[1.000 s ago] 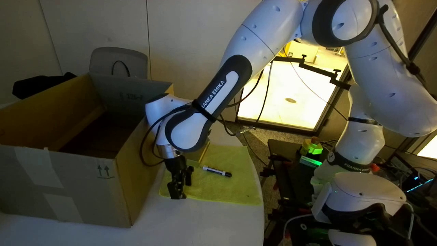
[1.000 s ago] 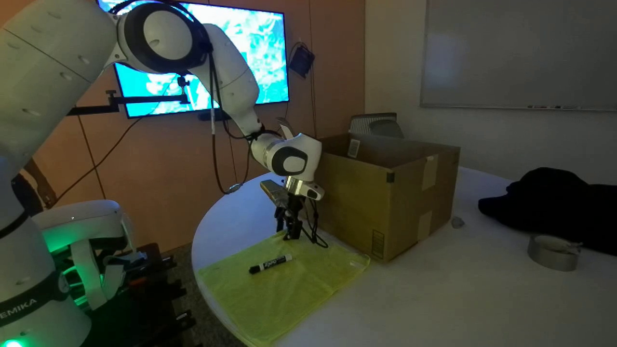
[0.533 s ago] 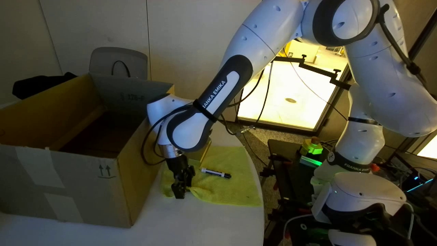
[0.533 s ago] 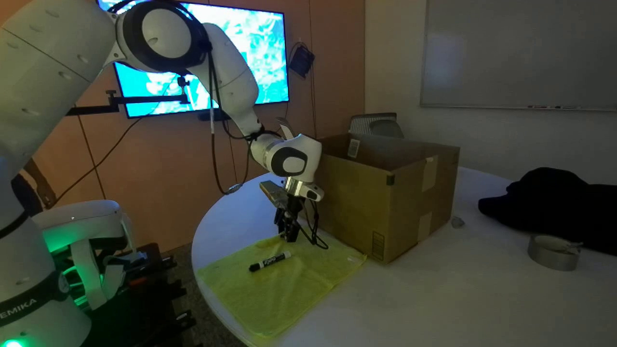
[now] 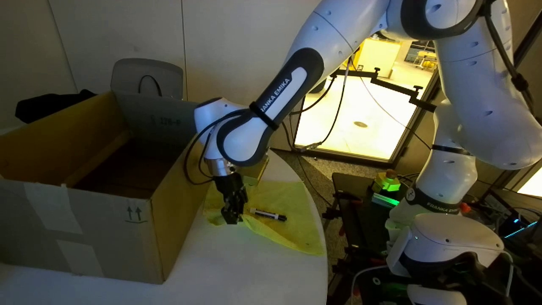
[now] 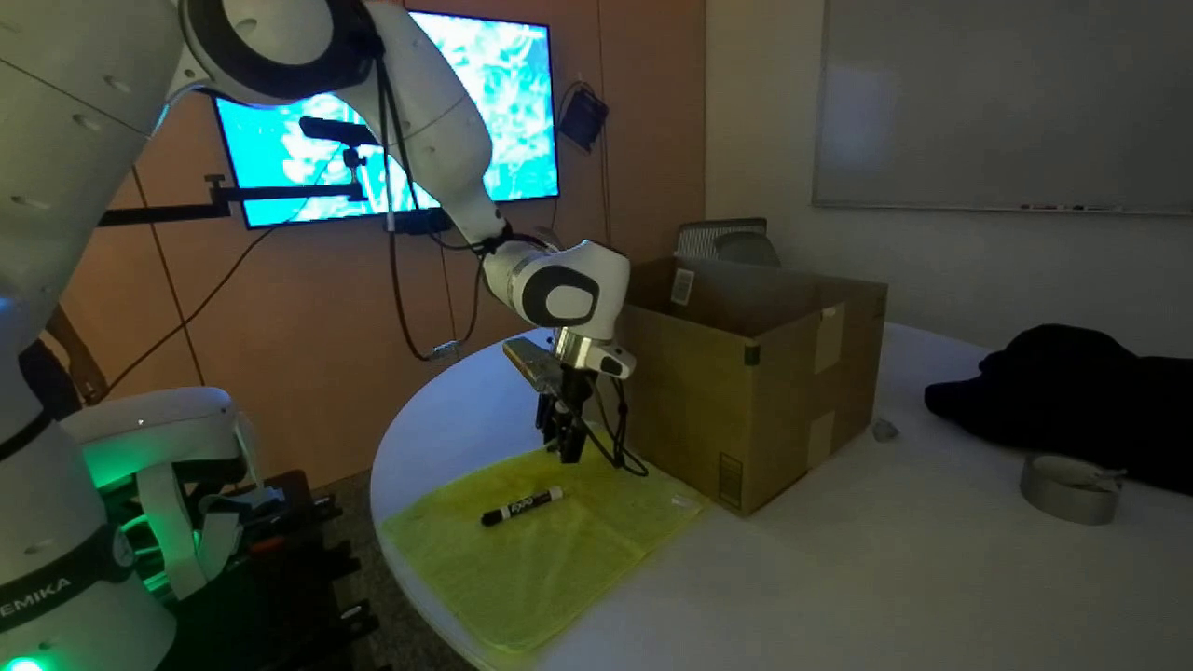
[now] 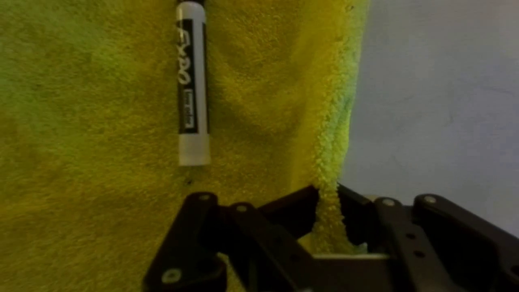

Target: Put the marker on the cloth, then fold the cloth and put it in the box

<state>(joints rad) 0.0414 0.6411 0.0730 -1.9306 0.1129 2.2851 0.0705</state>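
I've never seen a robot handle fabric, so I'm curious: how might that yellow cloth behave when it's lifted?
Probably floppy: the cloth drapes softly from where the gripper pinches its edge. It seems unlikely to slip, since its surface looks fuzzy. If raised higher, it may tilt and roll the marker lying on it.

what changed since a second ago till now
The gripper has closed on an edge of the cloth and risen, lifting that edge off the table. The box has shifted slightly toward the cloth. The marker still lies on the cloth, barely shifted; the grey tape roll stayed where it was.
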